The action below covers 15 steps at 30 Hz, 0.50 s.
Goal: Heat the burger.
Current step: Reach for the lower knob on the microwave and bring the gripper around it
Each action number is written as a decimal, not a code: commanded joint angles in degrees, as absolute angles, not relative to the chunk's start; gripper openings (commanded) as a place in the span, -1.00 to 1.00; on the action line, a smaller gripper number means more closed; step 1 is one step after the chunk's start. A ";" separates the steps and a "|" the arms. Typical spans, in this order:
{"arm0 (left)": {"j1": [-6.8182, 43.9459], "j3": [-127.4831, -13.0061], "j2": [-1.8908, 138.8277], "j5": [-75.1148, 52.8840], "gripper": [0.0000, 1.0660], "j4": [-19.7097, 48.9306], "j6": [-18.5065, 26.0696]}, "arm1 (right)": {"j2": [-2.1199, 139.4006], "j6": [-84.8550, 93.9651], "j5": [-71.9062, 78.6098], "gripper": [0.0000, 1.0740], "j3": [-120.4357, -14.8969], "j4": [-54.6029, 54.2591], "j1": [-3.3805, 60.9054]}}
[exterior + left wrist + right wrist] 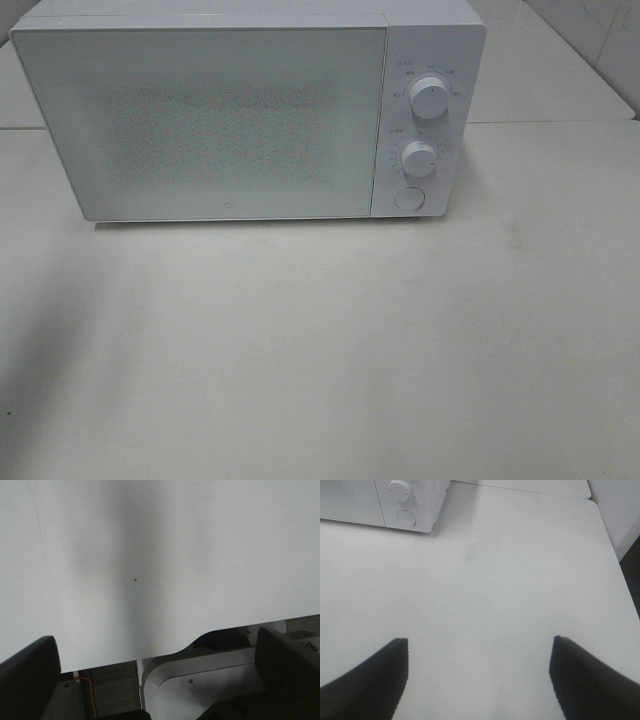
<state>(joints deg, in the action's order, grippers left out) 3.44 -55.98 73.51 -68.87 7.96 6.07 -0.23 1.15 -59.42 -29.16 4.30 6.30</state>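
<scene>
The burger is out of view in every frame. A white microwave point(250, 110) stands at the back of the white table point(320, 340) with its door shut; its corner with a knob and the round button shows in the right wrist view as the microwave point(405, 505). Neither arm appears in the exterior high view. My left gripper point(155, 665) is open over bare table near its front edge, with nothing between the fingers point(27, 675). My right gripper point(480, 655) is open too, empty, above the table in front of and to the right of the microwave.
Two knobs point(428, 100) and a round button point(409, 198) sit on the microwave's right panel. The table's front edge and the robot's white base point(200, 680) show in the left wrist view. The table's right edge point(615, 560) shows in the right wrist view.
</scene>
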 commanded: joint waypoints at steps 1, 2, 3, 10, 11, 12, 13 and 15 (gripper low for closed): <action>3.04 -52.25 67.95 -70.24 0.84 7.96 5.67 | -1.72 0.74 -59.13 0.42 -28.99 4.64 6.36; 3.04 -51.34 66.75 -70.13 0.84 7.96 5.67 | -1.72 0.74 -59.13 0.42 -28.99 4.64 6.36; 3.04 -51.34 66.75 -70.13 0.84 7.96 5.67 | -1.72 0.74 -59.13 0.42 -28.99 4.64 6.36; 3.04 -41.65 55.06 -68.93 0.84 5.10 5.44 | -1.72 0.74 -59.13 0.42 -28.99 4.64 6.36; 3.04 -39.59 52.37 -68.64 0.84 4.24 5.44 | -1.72 0.74 -59.13 0.42 -28.99 4.64 6.36; 3.04 -39.59 52.37 -68.64 0.84 4.24 5.44 | -1.72 0.74 -59.13 0.42 -28.99 4.64 6.36; 3.04 -38.56 50.94 -68.41 0.84 4.24 5.44 | -1.72 0.74 -59.13 0.42 -28.99 4.64 6.36; 3.04 -36.78 48.07 -67.15 0.84 4.24 5.44 | -1.72 0.74 -59.13 0.42 -28.99 4.64 6.36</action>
